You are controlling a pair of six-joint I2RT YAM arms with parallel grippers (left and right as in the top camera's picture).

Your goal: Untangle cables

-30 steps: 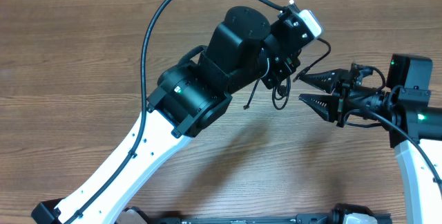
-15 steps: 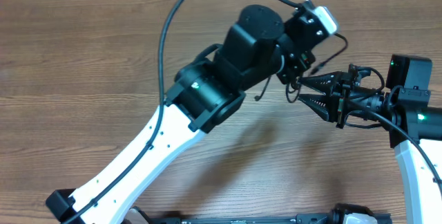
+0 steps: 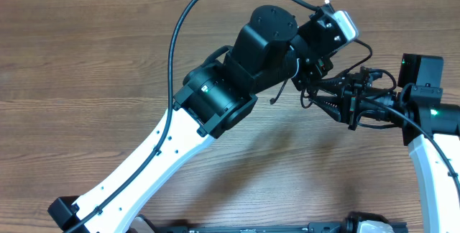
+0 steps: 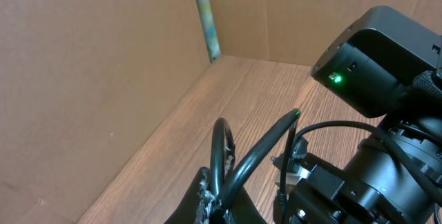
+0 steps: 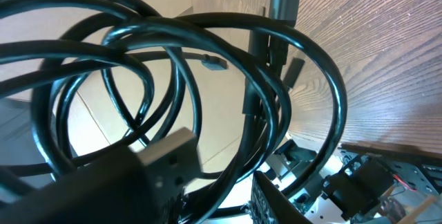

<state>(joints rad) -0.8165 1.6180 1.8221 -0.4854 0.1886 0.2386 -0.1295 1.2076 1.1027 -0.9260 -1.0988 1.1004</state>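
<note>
The cables [image 3: 282, 93] are thin black cords hanging in a bunch under my left wrist, one loose end trailing left. In the left wrist view my left gripper [image 4: 214, 198] is shut on two strands of the cables [image 4: 222, 148], which loop up from the jaws. My right gripper [image 3: 310, 95] points left, right against the left one. In the right wrist view the cables [image 5: 207, 51] fill the frame as overlapping loops, with a small plug [image 5: 214, 61] dangling. Strands run between the fingers of my right gripper [image 5: 228, 196], and light still shows beside them.
The wooden table [image 3: 86, 67] runs under both arms. A brown cardboard wall [image 4: 90, 72] stands along the table's far edge. The left arm's thick black cable [image 3: 187, 24] arcs above the table. The right arm's body [image 4: 387, 58], with a green light, sits close to the left wrist.
My left arm has swung up and to the right with the cables. The right gripper's jaws have narrowed around the hanging strands and stayed at about the same height.
</note>
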